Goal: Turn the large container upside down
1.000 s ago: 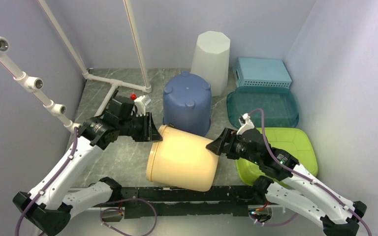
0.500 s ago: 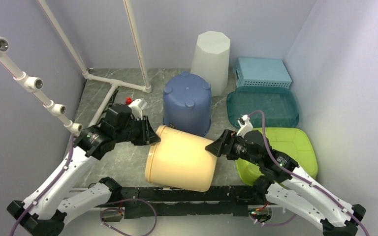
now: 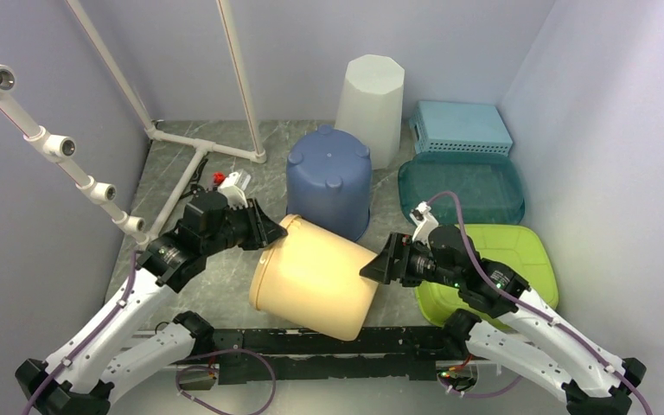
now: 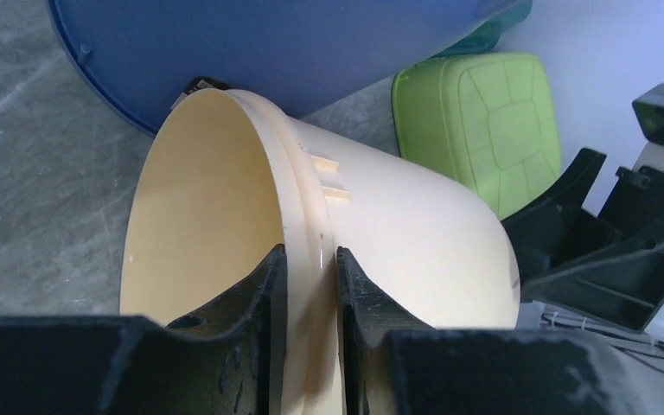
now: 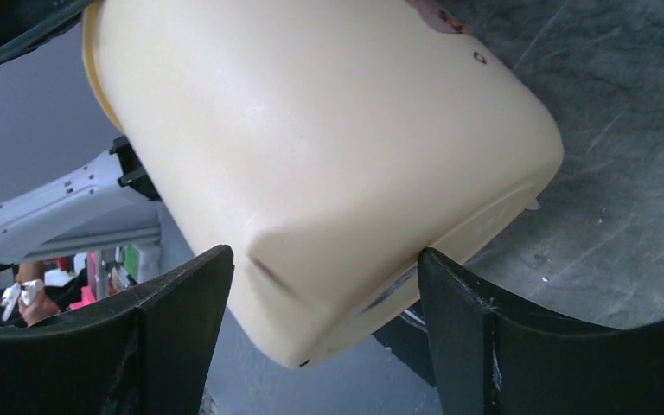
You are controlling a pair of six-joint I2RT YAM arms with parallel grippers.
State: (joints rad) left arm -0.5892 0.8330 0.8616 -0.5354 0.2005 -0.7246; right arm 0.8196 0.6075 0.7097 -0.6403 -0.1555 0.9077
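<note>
Large container [image 3: 316,277], the cream tub, is lying on its side between both arms at the near table edge, long axis running left-right. Left gripper [image 4: 311,285] is pinched on its rim; right gripper [image 5: 324,294] is spread wide around the base corner. Blue bucket [image 3: 329,181] sits just behind.

Blue bucket [image 3: 328,181] stood inverted, white bin [image 3: 370,97] behind it. Right side: teal tray [image 3: 462,186], green tray [image 3: 519,251], blue basket [image 3: 461,127]. White pipes [image 3: 186,138] left.
</note>
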